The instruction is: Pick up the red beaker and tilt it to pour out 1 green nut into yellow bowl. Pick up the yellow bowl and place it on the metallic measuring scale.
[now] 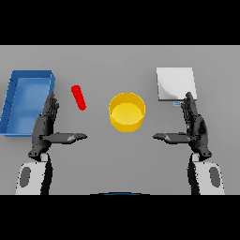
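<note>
Beaker (78, 97) just beyond left hand (47, 125)

Blue tray (18, 126) at the left edge of the frame, rectangular, open at the top, inner floor a lighter blue than the walls, long sides slanted toward the upper right. Lay on the grey table (103, 159), which filled the rest of the frame.

Yellow bowl (127, 112) between red beaker (78, 97) (upright) and metallic scale (175, 84), open hands nearer
</note>
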You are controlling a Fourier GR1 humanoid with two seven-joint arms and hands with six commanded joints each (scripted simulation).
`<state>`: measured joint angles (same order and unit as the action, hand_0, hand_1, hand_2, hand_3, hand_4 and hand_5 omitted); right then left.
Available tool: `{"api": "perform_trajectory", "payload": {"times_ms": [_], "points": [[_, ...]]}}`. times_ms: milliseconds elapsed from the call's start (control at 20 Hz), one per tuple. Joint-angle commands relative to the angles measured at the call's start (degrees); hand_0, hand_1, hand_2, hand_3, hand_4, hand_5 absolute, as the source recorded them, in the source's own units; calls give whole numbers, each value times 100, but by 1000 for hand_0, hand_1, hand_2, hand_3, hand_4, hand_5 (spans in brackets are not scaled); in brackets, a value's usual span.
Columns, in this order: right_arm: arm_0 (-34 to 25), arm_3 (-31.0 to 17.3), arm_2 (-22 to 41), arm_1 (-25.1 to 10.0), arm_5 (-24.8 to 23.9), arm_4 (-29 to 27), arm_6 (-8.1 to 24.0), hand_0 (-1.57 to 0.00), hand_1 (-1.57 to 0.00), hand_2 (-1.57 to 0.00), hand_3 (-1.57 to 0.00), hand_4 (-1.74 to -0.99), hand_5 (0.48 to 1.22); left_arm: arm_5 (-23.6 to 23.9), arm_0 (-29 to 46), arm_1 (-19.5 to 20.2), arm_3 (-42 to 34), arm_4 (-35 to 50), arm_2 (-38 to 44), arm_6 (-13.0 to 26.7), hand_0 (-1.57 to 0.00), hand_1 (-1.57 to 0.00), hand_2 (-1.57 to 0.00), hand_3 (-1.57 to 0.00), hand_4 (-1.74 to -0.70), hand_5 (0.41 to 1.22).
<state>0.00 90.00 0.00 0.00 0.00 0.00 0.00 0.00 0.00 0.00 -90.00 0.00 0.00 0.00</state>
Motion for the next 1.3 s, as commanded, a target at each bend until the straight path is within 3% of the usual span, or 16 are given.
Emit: {"api": "perform_trajectory", "payload": {"times_ms": [0, 250, 350, 550, 700, 950, 1050, 1250], "points": [[-3, -1, 3, 5, -7, 1, 1, 1, 1, 1, 1, -1177, 572, 4, 9, -3, -7, 0, -4, -6, 1, 1, 1, 1, -1202, 677], [-57, 15, 38, 46, -40, 30, 15, 1, 1, 1, 1, -1177, 572, -9, 83, -3, -108, -6, -44, 14, 1, 1, 1, 1, -1202, 677], [99, 232, 309, -320, -159, 746, -148, 1, 1, 1, 1, -1178, 573, -137, 453, 199, -562, -345, -362, -203, 1, 1, 1, 1, -1203, 677], [298, 376, 456, -474, -124, 1014, -256, 1, 1, 1, 1, -1194, 583, -154, 569, 289, -799, -589, -571, 123, 1, 1, 1, 1, -1197, 668], [358, 477, 501, -387, -3, 848, -237, 1, 1, 1, 1, -1225, 590, -161, 542, 366, -852, -604, -549, 270, 1, 1, 1, 1, -1179, 657], [275, 479, 415, -461, 183, 614, -306, 1, 1, 1, 1, -1291, 621, -101, 230, 220, -363, -696, -561, 336, 1, 1, 1, 1, -1189, 658], [290, 471, 441, -464, 201, 648, -425, 1, 1, 1, 1, -1291, 623, -66, -27, 310, -91, -742, -448, 286, 1, 1, 1, 1, -1197, 659], [253, 471, 374, -524, 279, 538, -368, 1, 1, 1, 1, -1292, 617, 105, -681, 264, 706, -825, -260, 188, 1, 1, 1, 1, -1211, 659]]}}
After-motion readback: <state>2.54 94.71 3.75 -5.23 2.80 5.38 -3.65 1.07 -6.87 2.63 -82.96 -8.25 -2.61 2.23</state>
